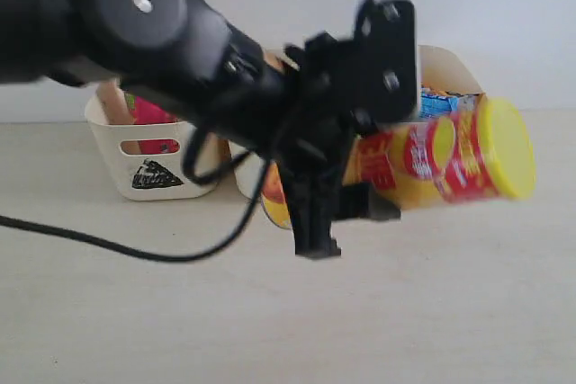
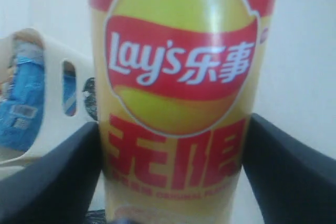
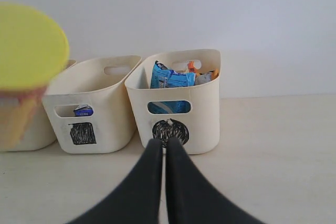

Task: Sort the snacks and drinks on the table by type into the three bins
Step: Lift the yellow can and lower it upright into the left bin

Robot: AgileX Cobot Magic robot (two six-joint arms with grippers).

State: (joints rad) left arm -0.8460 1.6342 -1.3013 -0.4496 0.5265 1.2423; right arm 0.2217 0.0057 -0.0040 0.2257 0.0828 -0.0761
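My left gripper [image 1: 346, 191] is shut on the yellow-red Lay's chip tube [image 1: 441, 159], which lies sideways in the air above the table [image 1: 450, 312], its yellow-green lid [image 1: 508, 148] pointing right. In the left wrist view the tube [image 2: 178, 93] fills the gap between both dark fingers [image 2: 58, 177]. The triangle bin [image 1: 148, 168] holds a pink tube [image 1: 148, 114]. The square bin [image 3: 94, 103] shows a blue-and-white carton [image 3: 83, 110] through its slot. The circle bin [image 3: 181, 103] holds the blue bag [image 3: 170, 78] and an orange bag [image 3: 202, 74]. My right gripper [image 3: 165, 145] is shut and empty, raised before the circle bin.
The left arm [image 1: 180, 42] and its cable [image 1: 117, 245] cover most of the middle bin in the exterior view. A white wall stands right behind the bins. The tube's lid [image 3: 29, 45] hides much of the triangle bin in the right wrist view.
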